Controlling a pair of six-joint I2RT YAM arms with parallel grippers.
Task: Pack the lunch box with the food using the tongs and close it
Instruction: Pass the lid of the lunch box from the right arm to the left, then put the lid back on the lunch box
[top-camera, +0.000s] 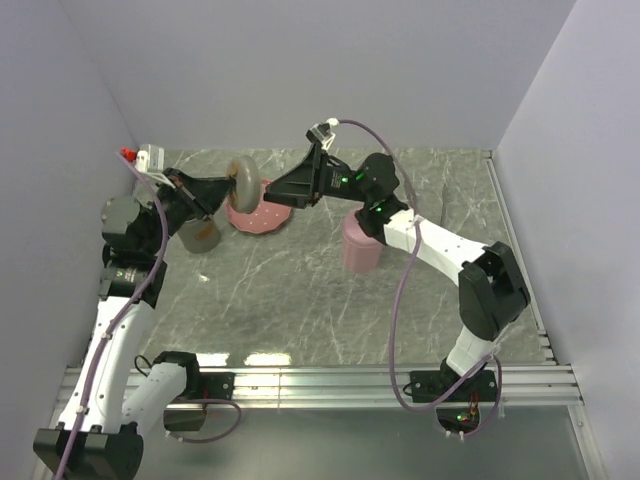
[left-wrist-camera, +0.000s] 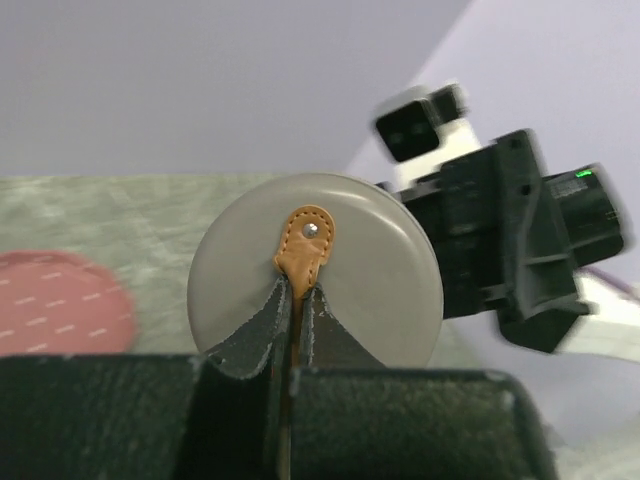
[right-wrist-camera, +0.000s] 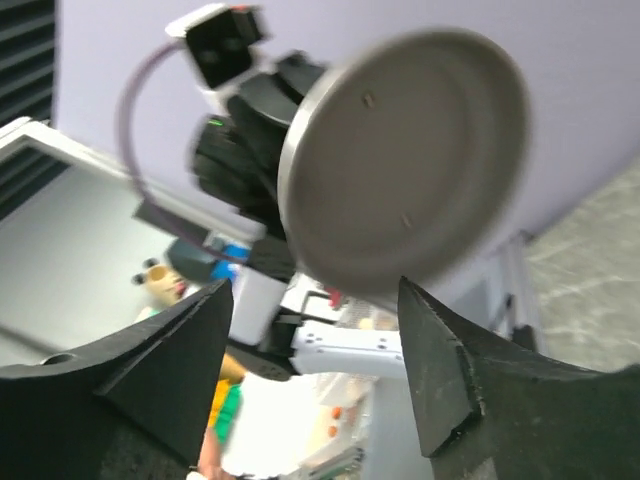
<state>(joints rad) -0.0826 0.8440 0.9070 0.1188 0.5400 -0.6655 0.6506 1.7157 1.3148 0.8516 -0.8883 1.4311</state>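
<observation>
The left end effector (left-wrist-camera: 295, 325) is clamped on the tan tab (left-wrist-camera: 305, 240) of the lid (left-wrist-camera: 385, 290), holding it upright above the desk (top-camera: 300, 300). The right end effector (right-wrist-camera: 310, 300), jaws apart, faces the lid from 3 o'clock. The lunch box (top-camera: 198, 236) stands at its 7 o'clock.

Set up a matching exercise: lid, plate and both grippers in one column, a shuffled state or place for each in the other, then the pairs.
1. lid
2. plate
3. left gripper
4. right gripper

a. open
b. pink, on the table
c. grey, up in the air
d. shut on the brown tab

Pairs: 1-c, 2-b, 3-d, 4-a
</observation>
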